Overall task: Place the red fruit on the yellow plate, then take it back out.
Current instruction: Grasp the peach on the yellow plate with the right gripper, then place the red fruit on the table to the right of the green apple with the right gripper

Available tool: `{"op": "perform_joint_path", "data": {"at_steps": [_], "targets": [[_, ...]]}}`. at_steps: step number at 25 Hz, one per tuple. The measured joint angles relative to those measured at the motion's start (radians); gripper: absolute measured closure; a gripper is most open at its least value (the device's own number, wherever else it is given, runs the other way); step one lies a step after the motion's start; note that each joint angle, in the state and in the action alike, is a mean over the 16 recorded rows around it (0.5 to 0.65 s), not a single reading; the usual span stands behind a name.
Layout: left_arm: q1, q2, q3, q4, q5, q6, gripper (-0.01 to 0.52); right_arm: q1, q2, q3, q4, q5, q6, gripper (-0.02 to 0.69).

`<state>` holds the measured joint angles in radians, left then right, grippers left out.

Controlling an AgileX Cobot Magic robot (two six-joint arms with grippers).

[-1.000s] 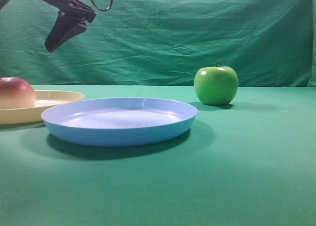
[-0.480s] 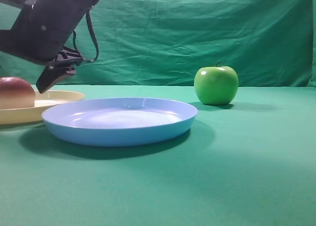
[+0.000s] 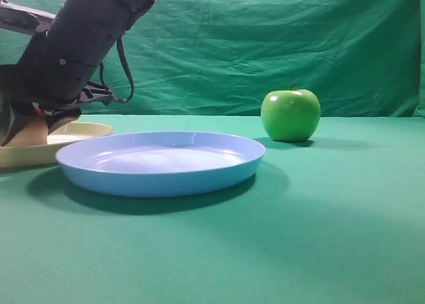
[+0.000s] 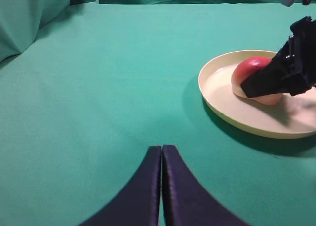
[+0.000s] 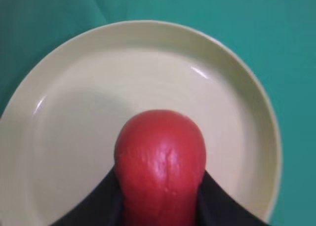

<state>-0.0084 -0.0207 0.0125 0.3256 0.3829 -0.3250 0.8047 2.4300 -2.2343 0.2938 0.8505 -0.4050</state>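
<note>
The red fruit lies on the yellow plate, near its middle. My right gripper has reached across to the far left and is shut on the fruit, one dark finger pressed against each side. In the high view the arm covers most of the fruit, and only a pale sliver shows above the yellow plate. The left wrist view shows the fruit behind a right finger, on the plate. My left gripper hovers over bare cloth, shut and empty.
A light blue plate lies in the middle, just right of the yellow one. A shiny green apple stands further back on the right. Green cloth covers the table and hangs as a backdrop.
My right gripper came down from high above the yellow plate onto the red fruit and closed around it. The plates and the green apple have not moved.
</note>
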Motion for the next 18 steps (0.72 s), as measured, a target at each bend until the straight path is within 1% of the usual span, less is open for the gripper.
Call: {"op": "perform_joint_path", "data": {"at_steps": [6, 11, 14, 18], "targets": [[0.000, 0.000, 0.000, 0.000, 0.000, 0.000, 0.514, -0.038, -0.113, -0.010, -0.086, 0.172, 0.088, 0.457], [0.000, 0.000, 0.000, 0.000, 0.000, 0.000, 0.514, -0.062, -0.222, 0.023, -0.136, 0.276, 0.141, 0.465], [0.000, 0.000, 0.000, 0.000, 0.000, 0.000, 0.514, -0.074, -0.304, 0.090, -0.156, 0.303, 0.165, 0.467], [0.000, 0.000, 0.000, 0.000, 0.000, 0.000, 0.514, -0.095, -0.446, 0.248, -0.179, 0.280, 0.197, 0.467]]}}
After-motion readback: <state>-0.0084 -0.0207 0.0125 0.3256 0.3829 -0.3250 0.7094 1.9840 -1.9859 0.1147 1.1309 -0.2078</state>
